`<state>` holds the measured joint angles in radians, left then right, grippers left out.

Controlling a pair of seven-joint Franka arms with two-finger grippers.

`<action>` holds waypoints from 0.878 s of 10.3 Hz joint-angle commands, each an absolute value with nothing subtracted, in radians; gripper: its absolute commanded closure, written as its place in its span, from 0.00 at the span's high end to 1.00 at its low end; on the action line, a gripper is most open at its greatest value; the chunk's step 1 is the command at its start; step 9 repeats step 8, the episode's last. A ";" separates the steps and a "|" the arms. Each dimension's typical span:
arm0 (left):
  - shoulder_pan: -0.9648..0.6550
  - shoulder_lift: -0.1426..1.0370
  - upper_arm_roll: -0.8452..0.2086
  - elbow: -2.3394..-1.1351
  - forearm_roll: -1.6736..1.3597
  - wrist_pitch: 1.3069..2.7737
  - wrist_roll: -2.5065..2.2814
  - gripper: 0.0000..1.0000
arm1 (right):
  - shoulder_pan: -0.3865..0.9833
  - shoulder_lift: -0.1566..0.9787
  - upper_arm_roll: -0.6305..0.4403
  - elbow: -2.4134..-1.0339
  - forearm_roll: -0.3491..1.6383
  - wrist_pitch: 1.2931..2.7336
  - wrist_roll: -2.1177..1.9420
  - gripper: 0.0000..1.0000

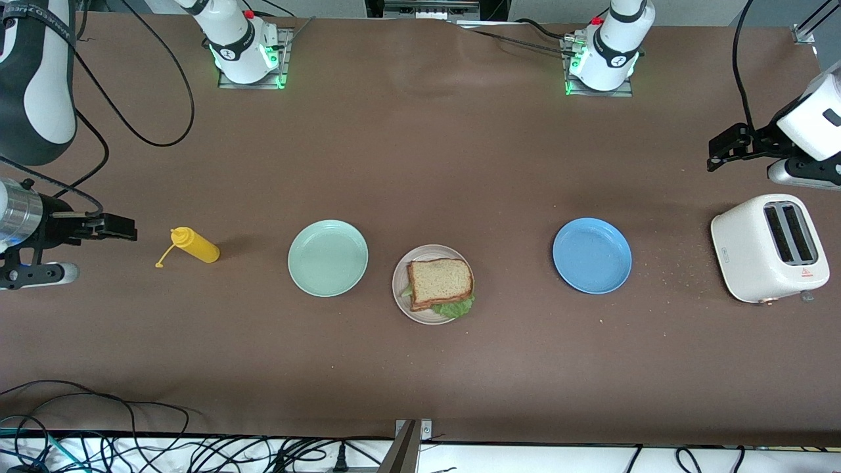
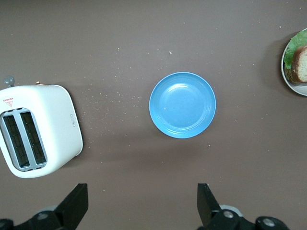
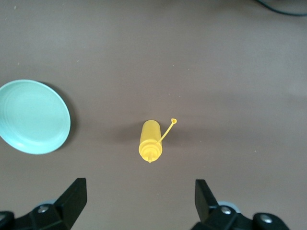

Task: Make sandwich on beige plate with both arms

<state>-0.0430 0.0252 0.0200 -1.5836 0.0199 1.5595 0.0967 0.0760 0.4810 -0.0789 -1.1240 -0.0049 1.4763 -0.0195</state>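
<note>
front view, toaster [image 1: 755, 253] red warning triangle, sandwich [image 1: 439, 284] on beige plate [image 1: 402, 299]

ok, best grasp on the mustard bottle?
Probably from straight above with the right gripper, jaws across the middle of the mustard bottle. It stands upright, so the round body gives two parallel flanks; avoid the nozzle and the dangling cap.
</note>
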 commanded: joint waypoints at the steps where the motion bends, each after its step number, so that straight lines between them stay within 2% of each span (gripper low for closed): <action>1: -0.040 0.038 0.021 -1.554 -0.008 1.539 0.100 1.00 | 0.097 0.477 -0.077 -1.120 -0.009 1.462 0.075 1.00; 9: -0.040 0.038 0.021 -1.554 -0.008 1.539 0.100 1.00 | 0.097 0.477 -0.089 -1.118 -0.014 1.465 0.083 1.00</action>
